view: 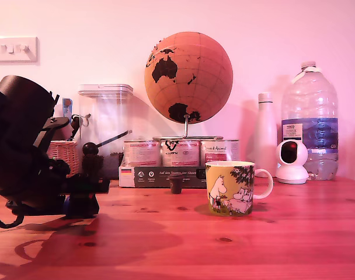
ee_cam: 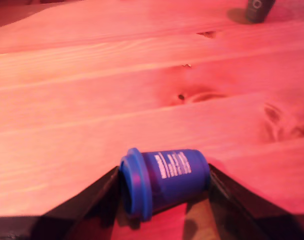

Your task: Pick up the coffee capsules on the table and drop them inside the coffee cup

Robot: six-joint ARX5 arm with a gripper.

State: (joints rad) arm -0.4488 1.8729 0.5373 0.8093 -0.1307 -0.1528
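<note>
A blue-purple coffee capsule [ee_cam: 177,175] lies on its side between my black fingers [ee_cam: 82,210] in the wrist view, with its flared rim against one and its base against the other. My gripper [ee_cam: 163,169] is shut on it, low over the table [ee_cam: 92,100]. In the exterior view the gripper [view: 84,201] is at the left, and the arm hides this capsule. A dark brown capsule [view: 176,186] [ee_cam: 257,10] stands further along the table. The yellow coffee cup [view: 233,188] stands right of centre, with its handle towards the exterior view's right.
Along the back wall stand a wicker basket [view: 63,154], a clear lidded container [view: 106,125], silver tins [view: 180,153] on a dark box [view: 163,175], a globe [view: 188,77], a white bottle [view: 265,140], a white camera [view: 292,160] and a large water bottle [view: 310,122].
</note>
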